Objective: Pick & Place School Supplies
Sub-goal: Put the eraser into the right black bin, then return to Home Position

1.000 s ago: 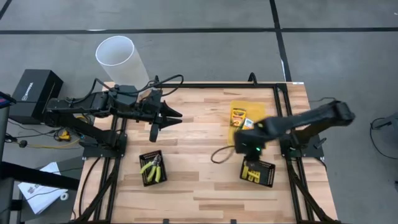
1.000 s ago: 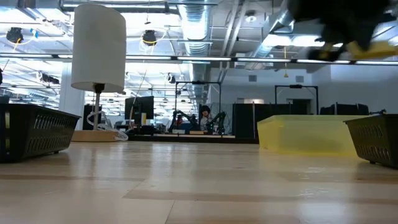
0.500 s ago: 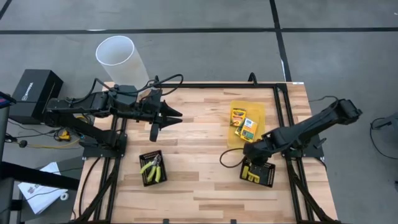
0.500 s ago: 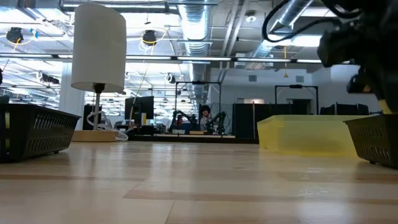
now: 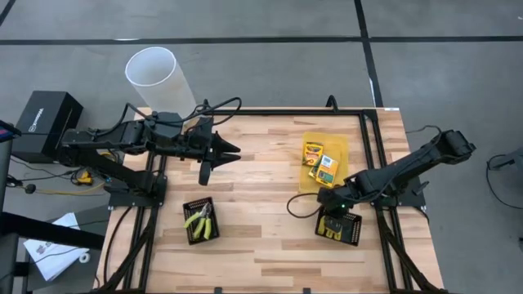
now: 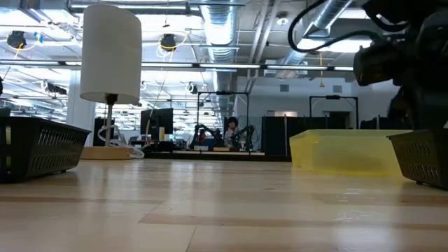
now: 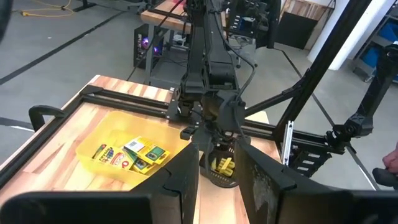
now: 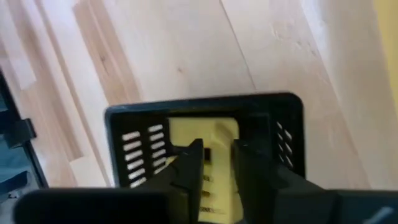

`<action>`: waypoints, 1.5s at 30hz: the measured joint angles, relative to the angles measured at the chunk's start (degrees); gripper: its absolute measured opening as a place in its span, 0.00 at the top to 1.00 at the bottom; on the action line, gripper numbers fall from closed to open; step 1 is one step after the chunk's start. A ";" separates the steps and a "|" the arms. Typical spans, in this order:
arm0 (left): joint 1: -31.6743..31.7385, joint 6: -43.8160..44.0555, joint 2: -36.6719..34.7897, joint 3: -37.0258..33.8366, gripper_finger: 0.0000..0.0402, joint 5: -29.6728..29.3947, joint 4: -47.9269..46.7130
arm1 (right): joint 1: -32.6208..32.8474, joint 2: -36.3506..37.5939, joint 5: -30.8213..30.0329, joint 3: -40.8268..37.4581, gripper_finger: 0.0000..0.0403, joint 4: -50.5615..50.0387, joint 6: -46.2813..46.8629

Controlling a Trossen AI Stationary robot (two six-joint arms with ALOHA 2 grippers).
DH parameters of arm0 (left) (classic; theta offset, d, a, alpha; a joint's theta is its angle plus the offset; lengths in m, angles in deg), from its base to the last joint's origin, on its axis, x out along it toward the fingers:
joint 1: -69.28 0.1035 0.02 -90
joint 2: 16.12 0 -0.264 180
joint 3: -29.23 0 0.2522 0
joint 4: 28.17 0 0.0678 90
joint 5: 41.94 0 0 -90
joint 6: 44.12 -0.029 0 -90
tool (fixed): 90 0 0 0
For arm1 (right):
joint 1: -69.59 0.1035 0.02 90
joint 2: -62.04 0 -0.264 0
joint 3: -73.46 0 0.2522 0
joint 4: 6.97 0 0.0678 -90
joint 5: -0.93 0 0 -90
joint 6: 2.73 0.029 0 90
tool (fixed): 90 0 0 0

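On the pale plank table [image 5: 261,175], sorting of school supplies appears partly done. At the left, around nine o'clock, the left gripper [image 5: 222,152] hangs idle above the wood, its dark tapered fingers standing slightly apart and grasping nothing. Toward seven o'clock, a black square mesh tray [image 5: 200,220] already contains the small plier-like tool [image 5: 198,218] with yellow-green handles. Right of centre, near two o'clock, the flat translucent yellow tray [image 5: 337,147] holds three flat printed boxes [image 5: 319,160], glossy yellow and green, one partly under another, apparently awaiting transfer. At about four o'clock, the right gripper [image 5: 333,214] reaches down over a second black mesh tray [image 5: 350,231]; in the right wrist view its fingers [image 8: 188,167] stand a little apart astride a notched yellow object [image 8: 214,163] lying in that slotted-walled tray, and whether they grip it or have let go cannot be told. By this reckoning, the tool and the notched object are in the black trays, while three boxes remain. No loose yellow sticks can be made out.
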 joint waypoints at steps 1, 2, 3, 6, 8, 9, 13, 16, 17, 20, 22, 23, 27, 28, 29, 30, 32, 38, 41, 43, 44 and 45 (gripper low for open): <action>0.00 0.00 0.00 0.00 0.75 0.00 0.02 | 0.00 0.00 -0.02 0.00 0.79 0.42 -0.22; 0.00 0.07 0.00 0.00 0.75 0.01 0.02 | 0.00 -0.08 -0.02 0.00 0.77 0.46 -0.23; 0.00 0.18 0.00 0.00 0.75 0.02 0.02 | 0.00 -0.16 -0.02 0.00 0.76 0.32 -0.21; 0.00 0.14 0.00 0.00 0.75 0.02 0.04 | -0.02 -0.20 -0.01 0.00 0.71 0.17 -0.05; 0.00 -0.24 0.00 0.00 0.75 0.02 0.04 | -0.26 -0.20 0.08 0.00 0.69 0.13 1.01; 0.00 -0.27 0.00 0.00 0.75 0.02 0.06 | -0.50 -0.20 0.51 0.00 0.68 0.12 1.72; 0.00 0.29 -0.24 0.00 0.75 -0.57 3.82 | -1.81 -0.11 4.82 0.37 0.66 -0.33 5.88; 0.00 2.96 -0.99 0.00 0.75 -0.70 7.00 | -2.42 -0.05 9.24 1.85 0.64 -0.45 5.47; 0.00 2.98 -1.34 0.00 0.75 -0.74 6.89 | -2.46 -0.02 10.30 2.00 0.64 -0.35 3.32; 0.00 3.00 -1.64 0.01 0.75 -1.16 7.40 | -2.47 -0.24 17.12 2.03 0.63 -0.69 -0.92; 0.00 3.72 -1.70 0.00 0.75 -1.11 7.27 | -2.45 -0.24 21.23 2.03 0.63 2.68 0.95; -0.02 6.37 -1.74 0.00 0.75 -0.43 7.51 | -2.54 -0.08 23.17 1.97 0.64 6.73 0.88; -0.02 5.41 -2.34 -0.04 0.75 4.30 12.95 | -3.48 5.23 24.34 2.25 0.64 34.94 -3.52; -0.02 2.72 -3.09 -0.05 0.75 6.50 14.99 | -4.24 6.80 24.55 2.25 0.64 40.83 -4.71; -0.02 0.62 -4.04 -0.09 0.75 8.13 16.77 | -4.98 8.65 24.60 2.09 0.65 45.07 -5.81; -0.05 -0.57 -5.07 0.01 0.75 9.07 19.41 | -5.78 10.81 24.39 2.05 0.65 49.02 -6.91; -0.07 -1.61 -8.70 -0.04 0.75 9.13 19.97 | -7.33 16.17 23.25 2.08 0.65 54.70 -8.88; -1.12 -10.53 -22.13 0.04 0.75 9.01 19.48 | -7.78 34.18 22.45 2.14 0.64 58.96 -23.17; -1.88 -14.75 -28.95 0.20 0.75 8.99 13.63 | -7.70 41.59 19.05 2.33 0.64 48.96 -28.95; -1.88 -14.43 -32.98 0.29 0.75 4.64 5.62 | -7.12 47.80 15.99 2.50 0.64 37.92 -32.45; -1.87 -13.49 -34.33 -0.01 0.75 1.67 1.47 | -6.85 50.17 13.77 3.28 0.64 34.45 -34.55; -1.85 -13.02 -35.56 -0.91 0.75 -0.65 -0.64 | -6.67 52.66 11.90 3.74 0.64 31.52 -36.51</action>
